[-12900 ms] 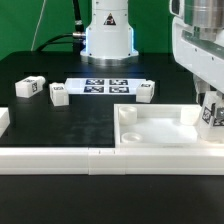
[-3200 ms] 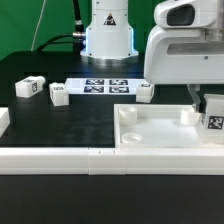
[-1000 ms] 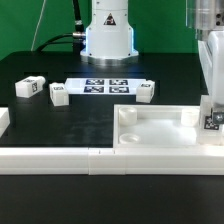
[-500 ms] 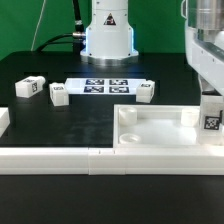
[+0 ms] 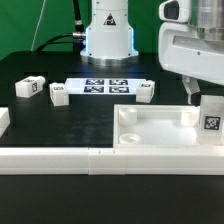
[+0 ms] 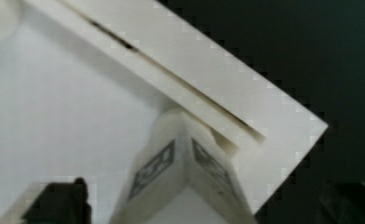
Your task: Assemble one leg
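The leg [image 5: 212, 118], a small white block with a marker tag, stands upright in the near right corner socket of the large white tray-like piece [image 5: 150, 128]. My gripper [image 5: 203, 98] hangs right over the leg's top. One dark finger [image 5: 190, 96] shows just to the exterior view's left of the leg. In the wrist view the leg [image 6: 179, 165] sits between the two dark fingers [image 6: 63, 203] with a gap on each side. The jaws stand open and are not touching it.
Three more tagged legs lie on the black table: two on the left [image 5: 28, 87] [image 5: 58, 94] and one behind the tray [image 5: 145, 91]. The marker board [image 5: 105, 86] lies at the back. A white wall [image 5: 60, 157] runs along the front edge.
The wrist has turned over the last second, and the hand's body has swung into view toward the exterior view's left. The leg has stayed upright in the corner socket.
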Robot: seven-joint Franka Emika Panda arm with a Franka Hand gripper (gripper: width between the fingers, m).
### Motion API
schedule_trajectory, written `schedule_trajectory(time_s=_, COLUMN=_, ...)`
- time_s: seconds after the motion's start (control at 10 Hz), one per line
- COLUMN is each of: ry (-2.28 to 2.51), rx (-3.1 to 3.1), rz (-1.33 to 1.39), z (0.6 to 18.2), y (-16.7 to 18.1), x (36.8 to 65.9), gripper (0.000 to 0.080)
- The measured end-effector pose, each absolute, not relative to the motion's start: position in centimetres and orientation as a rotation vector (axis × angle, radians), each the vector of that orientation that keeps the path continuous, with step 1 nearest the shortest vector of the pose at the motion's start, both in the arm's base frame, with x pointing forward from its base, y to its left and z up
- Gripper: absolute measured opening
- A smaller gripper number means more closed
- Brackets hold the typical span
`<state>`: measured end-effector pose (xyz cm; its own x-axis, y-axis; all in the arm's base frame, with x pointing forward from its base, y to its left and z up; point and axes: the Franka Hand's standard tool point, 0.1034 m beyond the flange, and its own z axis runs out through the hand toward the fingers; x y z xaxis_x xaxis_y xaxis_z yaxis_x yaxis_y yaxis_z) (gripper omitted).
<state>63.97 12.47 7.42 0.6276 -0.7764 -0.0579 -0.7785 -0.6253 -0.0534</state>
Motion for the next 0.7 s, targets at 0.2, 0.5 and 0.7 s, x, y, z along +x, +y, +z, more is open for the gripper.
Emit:
schedule_trajectory(time_s=0.2, ry=1.049, rx=-2.880, rz=0.025, z=7.52, y=12.41, x=64.37, gripper=0.0648)
schedule_trajectory(time_s=0.5, ry=0.651, rx=-2.995, rz=0.007, z=7.41, y=11.81, x=64.45, gripper=0.0648)
schedule_trajectory(time_s=0.7, ry=0.611, rx=-3.003, rz=0.006, z=7.41, y=11.82, x=64.45, gripper=0.0648)
